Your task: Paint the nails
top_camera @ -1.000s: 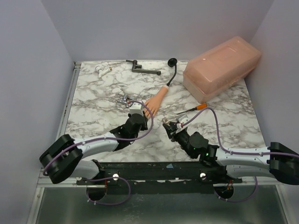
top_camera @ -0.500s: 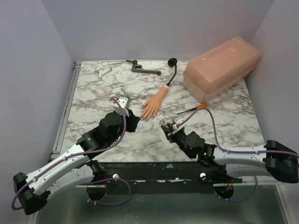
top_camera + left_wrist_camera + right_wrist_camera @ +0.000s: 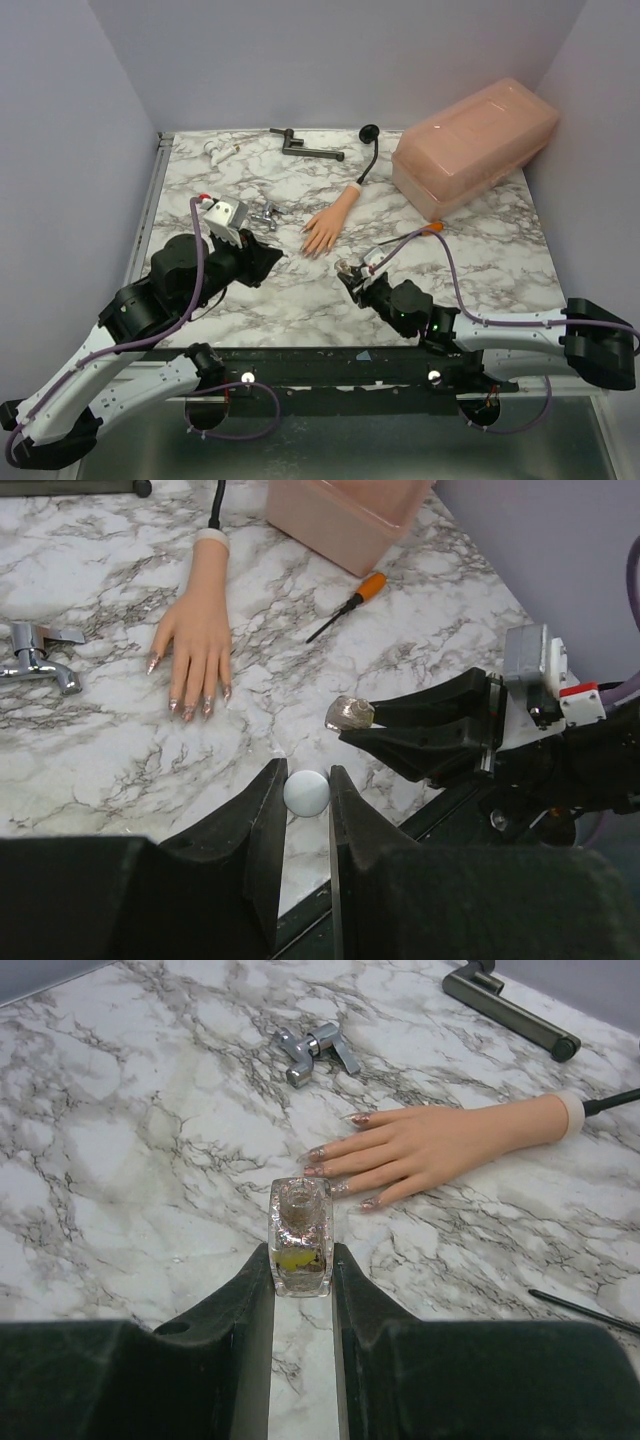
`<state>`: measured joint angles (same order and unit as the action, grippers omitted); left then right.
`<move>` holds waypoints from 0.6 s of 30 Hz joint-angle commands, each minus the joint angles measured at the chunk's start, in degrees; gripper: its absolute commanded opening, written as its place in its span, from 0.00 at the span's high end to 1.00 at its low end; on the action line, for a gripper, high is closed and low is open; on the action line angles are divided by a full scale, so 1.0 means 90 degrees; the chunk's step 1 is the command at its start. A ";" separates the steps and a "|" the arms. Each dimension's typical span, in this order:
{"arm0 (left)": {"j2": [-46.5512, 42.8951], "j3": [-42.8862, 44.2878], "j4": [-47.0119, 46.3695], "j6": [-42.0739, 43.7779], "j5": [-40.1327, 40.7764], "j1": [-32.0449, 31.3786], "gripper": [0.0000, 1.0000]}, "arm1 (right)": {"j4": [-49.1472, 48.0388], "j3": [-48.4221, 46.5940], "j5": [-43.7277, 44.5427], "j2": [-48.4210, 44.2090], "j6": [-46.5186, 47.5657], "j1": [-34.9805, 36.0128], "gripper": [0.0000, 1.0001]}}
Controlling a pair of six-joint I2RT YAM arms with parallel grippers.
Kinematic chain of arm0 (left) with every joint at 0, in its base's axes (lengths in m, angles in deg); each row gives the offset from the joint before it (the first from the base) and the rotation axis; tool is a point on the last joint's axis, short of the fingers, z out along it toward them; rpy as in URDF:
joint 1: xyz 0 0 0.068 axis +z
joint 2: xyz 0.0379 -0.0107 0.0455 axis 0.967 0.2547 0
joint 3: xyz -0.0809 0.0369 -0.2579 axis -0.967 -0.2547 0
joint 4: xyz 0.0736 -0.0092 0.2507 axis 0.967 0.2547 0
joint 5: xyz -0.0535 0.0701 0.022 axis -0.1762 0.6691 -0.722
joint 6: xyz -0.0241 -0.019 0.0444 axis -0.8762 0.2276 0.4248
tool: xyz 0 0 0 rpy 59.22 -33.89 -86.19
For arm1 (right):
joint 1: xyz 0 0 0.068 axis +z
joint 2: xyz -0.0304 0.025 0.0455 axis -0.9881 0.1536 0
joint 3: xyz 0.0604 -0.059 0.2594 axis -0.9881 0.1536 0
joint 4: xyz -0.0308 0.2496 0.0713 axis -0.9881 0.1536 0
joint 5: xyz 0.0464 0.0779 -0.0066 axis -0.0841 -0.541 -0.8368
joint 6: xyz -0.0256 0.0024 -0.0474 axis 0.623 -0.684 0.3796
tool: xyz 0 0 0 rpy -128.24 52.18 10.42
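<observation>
The peach mannequin hand (image 3: pixel 326 226) lies palm down mid-table on its thin black stem (image 3: pixel 372 152). Its nails (image 3: pixel 190 708) look glittery and tinted; they also show in the right wrist view (image 3: pixel 316 1154). My left gripper (image 3: pixel 268 256) is to the left of the hand and apart from it. In the left wrist view it (image 3: pixel 306 778) is shut on a round white cap (image 3: pixel 306 794). My right gripper (image 3: pixel 346 273), just near of the fingertips, is shut on an open glitter polish bottle (image 3: pixel 300 1232), held upright.
A large pinkish translucent box (image 3: pixel 476 142) stands at the back right. An orange-handled screwdriver (image 3: pixel 428 229) lies in front of it. A chrome tap fitting (image 3: pixel 263 214) lies left of the hand. A dark lever handle (image 3: pixel 305 148) and a small white item (image 3: pixel 217 151) lie at the back.
My left gripper has drawn back from the hand's fingertips, to the left and upward, still holding the cap. My right gripper with the bottle has shifted slightly left.
</observation>
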<state>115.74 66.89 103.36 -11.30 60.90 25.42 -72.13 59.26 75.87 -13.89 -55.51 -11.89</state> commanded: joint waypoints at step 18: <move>0.1288 0.1261 0.1060 0.0513 -0.1311 0.0018 1.00 | 0.0593 -0.0177 -0.2440 -0.0239 0.0232 -0.0016 0.99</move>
<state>125.62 74.67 111.60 -9.64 53.69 25.42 -68.90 59.94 59.45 -17.71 -53.34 -11.91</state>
